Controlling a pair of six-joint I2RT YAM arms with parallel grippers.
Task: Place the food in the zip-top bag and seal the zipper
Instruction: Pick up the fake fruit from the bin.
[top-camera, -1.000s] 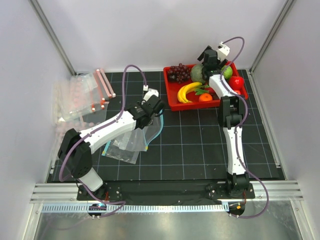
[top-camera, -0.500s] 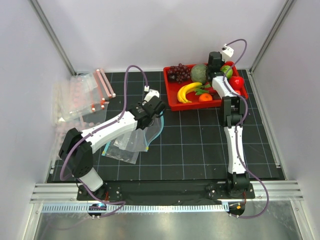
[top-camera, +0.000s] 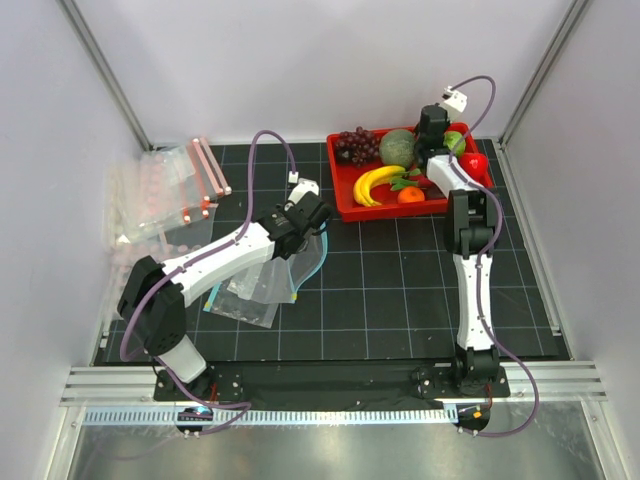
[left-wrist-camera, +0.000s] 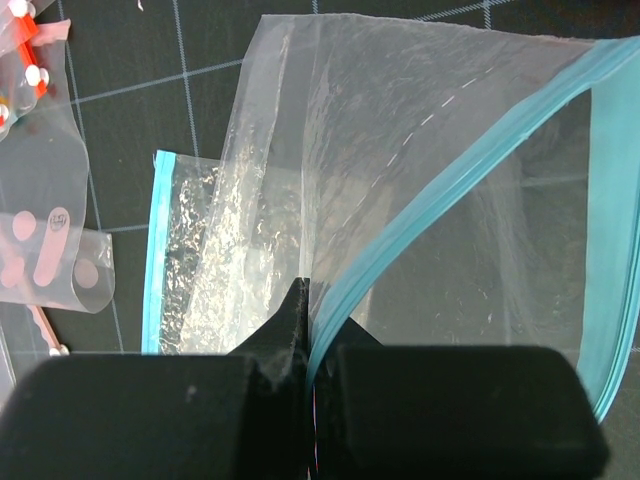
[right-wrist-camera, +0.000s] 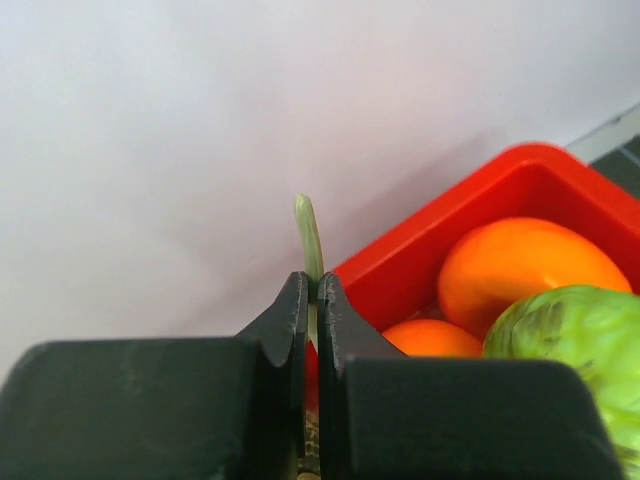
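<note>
Red tray back right on black grid surface: purple grapes in its back-left corner, orange fruit near front rim. Pink-red-strip clear bags piled far left.

Your left arm lies stretched low, slanting from its base toward the middle of the table, with the wrist tipped downward. Your left gripper has its fingers pressed together, pinching the edge of the zip-top bag. Your right arm reaches almost straight away from its base to the far side. Your right gripper points outward, fingers closed tight on a thin pale green strip that sticks out past the tips.
</note>
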